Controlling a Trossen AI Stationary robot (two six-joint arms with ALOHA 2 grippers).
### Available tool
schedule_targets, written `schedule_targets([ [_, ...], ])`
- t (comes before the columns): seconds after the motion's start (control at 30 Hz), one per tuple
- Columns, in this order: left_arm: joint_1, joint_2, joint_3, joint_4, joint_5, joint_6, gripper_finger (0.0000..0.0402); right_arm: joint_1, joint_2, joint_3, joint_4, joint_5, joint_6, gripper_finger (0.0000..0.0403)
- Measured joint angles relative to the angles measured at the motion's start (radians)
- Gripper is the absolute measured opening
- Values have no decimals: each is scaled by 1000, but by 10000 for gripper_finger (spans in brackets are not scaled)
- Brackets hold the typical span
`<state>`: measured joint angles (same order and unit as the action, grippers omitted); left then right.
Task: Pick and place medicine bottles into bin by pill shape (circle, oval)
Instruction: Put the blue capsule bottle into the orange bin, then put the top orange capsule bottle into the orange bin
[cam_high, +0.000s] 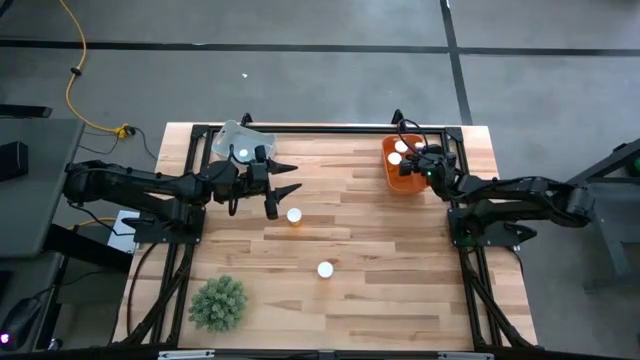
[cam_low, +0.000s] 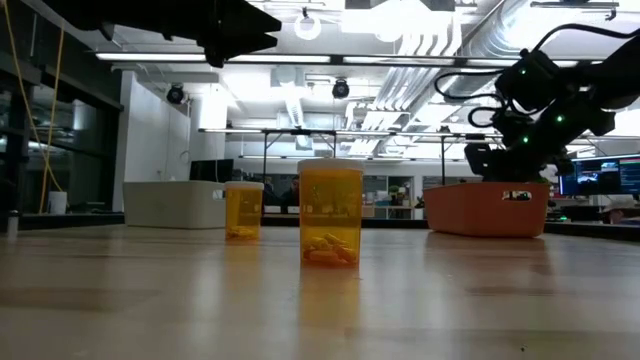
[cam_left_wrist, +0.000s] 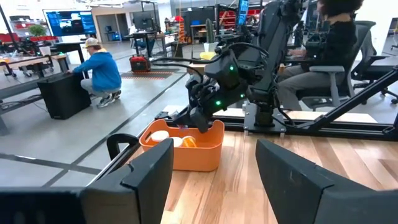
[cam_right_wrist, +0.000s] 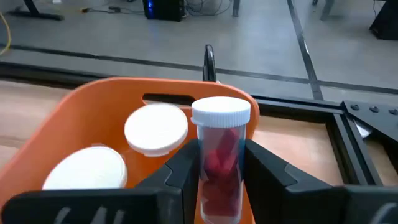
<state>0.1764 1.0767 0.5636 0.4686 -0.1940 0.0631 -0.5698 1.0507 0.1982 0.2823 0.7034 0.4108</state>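
Right gripper (cam_right_wrist: 219, 167) clenched on a slim white-capped bottle (cam_right_wrist: 219, 155) directly over the orange bin (cam_right_wrist: 93, 106), left gripper (cam_left_wrist: 214, 180) released, empty, above the table (cam_high: 380, 250), two bottles beyond its fingertips

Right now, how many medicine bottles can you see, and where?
6: two standing on the table at and, one in the grey bin, two in the orange bin, one in the right claw. More may be hidden.

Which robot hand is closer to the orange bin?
The right one. The right gripper hangs right over the orange bin, holding a small bottle. The left gripper hovers open far across the table.
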Motion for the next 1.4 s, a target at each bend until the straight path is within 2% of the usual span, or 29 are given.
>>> schedule_targets([
  [0.23,0,0,0,0,0,0,216,0,4,0,52,-25,-5,94],
  [0.8,0,0,0,0,0,0,216,0,5,0,32,-66,43,96],
  [1.3,0,1,0,0,2,0,216,0,5,0,22,-65,57,158],
  [1.4,0,1,0,-8,2,0,216,3,-3,0,65,-79,32,168],
])
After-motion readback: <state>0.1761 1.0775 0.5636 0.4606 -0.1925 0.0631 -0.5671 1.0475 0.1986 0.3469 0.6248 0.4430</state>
